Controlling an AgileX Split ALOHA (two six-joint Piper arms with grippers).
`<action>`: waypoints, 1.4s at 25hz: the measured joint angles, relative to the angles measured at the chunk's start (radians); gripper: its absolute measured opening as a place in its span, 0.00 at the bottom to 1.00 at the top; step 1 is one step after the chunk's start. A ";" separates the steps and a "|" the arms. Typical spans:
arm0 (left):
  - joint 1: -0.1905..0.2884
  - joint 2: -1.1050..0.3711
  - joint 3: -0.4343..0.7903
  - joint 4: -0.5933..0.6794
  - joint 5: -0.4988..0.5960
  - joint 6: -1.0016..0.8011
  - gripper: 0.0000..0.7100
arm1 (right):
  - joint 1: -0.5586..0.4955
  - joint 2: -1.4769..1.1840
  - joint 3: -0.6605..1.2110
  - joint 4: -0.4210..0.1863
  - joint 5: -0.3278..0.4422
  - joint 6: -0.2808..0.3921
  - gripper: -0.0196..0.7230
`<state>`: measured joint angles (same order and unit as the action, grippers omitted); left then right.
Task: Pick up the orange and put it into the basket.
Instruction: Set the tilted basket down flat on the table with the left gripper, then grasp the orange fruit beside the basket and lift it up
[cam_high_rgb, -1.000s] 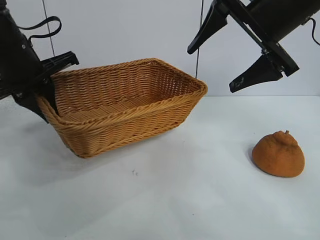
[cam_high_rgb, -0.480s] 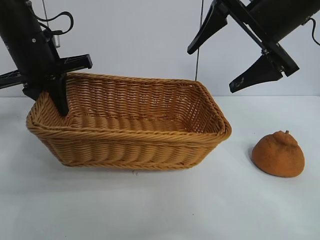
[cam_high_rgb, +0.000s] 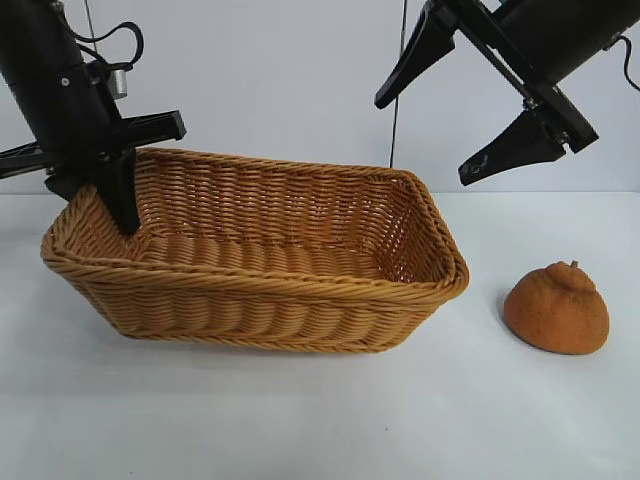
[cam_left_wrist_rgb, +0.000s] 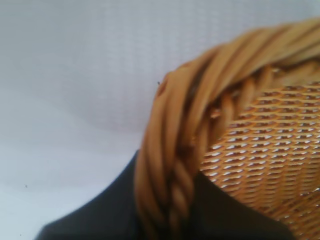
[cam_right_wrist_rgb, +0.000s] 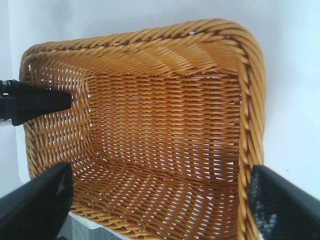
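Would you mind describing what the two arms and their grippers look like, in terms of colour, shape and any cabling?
Both arms are matte black throughout. The right gripper has two long, tapered, wedge-shaped fingers mounted on a straight crossbar. The left gripper has a similar flat black bar and a narrow, blade-like finger. A black cable loops beside the left arm. Small pale marks show on the right gripper's lower finger.
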<state>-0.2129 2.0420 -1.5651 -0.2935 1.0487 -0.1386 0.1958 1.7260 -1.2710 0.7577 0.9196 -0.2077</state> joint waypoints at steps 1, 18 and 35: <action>0.000 0.008 -0.001 -0.014 -0.006 0.000 0.12 | 0.000 0.000 0.000 0.000 0.000 0.000 0.90; 0.000 0.154 -0.002 -0.063 -0.045 0.056 0.30 | 0.000 0.000 0.000 0.000 0.000 0.000 0.90; 0.036 -0.067 -0.097 0.207 0.062 0.067 0.77 | 0.000 0.000 0.000 -0.001 0.000 0.000 0.90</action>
<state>-0.1771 1.9749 -1.6616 -0.0865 1.1110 -0.0713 0.1958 1.7260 -1.2710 0.7566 0.9196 -0.2077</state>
